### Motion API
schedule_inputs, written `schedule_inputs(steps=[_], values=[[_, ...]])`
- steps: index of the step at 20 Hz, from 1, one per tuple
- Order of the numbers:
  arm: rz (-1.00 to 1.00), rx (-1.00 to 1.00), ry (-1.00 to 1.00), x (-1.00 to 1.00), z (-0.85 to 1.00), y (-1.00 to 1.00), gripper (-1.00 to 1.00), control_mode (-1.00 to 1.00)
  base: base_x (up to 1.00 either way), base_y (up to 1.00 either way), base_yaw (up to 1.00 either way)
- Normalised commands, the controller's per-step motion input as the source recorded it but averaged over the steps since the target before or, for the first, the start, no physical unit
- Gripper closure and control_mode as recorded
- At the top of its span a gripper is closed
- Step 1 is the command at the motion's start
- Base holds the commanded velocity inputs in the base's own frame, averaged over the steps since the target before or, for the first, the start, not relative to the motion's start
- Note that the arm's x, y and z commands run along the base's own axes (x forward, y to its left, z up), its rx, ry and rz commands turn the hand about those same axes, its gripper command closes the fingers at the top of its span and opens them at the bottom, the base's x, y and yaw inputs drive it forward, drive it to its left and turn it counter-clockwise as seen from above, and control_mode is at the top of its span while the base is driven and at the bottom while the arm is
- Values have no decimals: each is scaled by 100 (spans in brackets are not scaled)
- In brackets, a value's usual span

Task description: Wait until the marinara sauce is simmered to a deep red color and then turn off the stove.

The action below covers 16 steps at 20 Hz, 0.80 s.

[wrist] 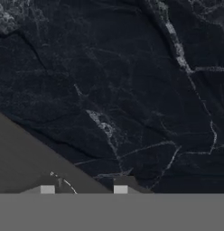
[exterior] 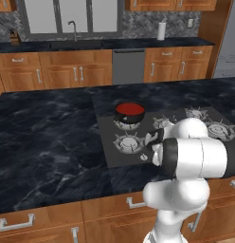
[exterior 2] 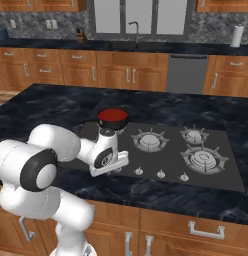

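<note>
Your claw (wrist: 83,190) is hanging over the stove's (exterior: 185,124) front edge, fingers slightly parted, gripping nothing; sauce (exterior: 129,109) is sitting just beyond it.

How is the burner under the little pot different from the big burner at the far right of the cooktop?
The burner under the pot is mostly hidden by the small dark pot of red marinara sauce; the right burner is bare, its whole grate showing. The right burner sits near the cooktop's right end, the covered one at its back left. Both are round, grey grated rings on the same dark stove.
</note>
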Motion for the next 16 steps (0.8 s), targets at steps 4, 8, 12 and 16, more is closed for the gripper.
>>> schedule_inputs(steps=[4,8,12,16], values=[[11,0,5,11,66,32,100,-100,0,0,0],[24,0,14,4,58,34,100,-100,0,0,0],[13,0,15,19,55,19,100,-100,0,0,0],[2,2,14,38,43,-2,100,-100,0,0,0]])
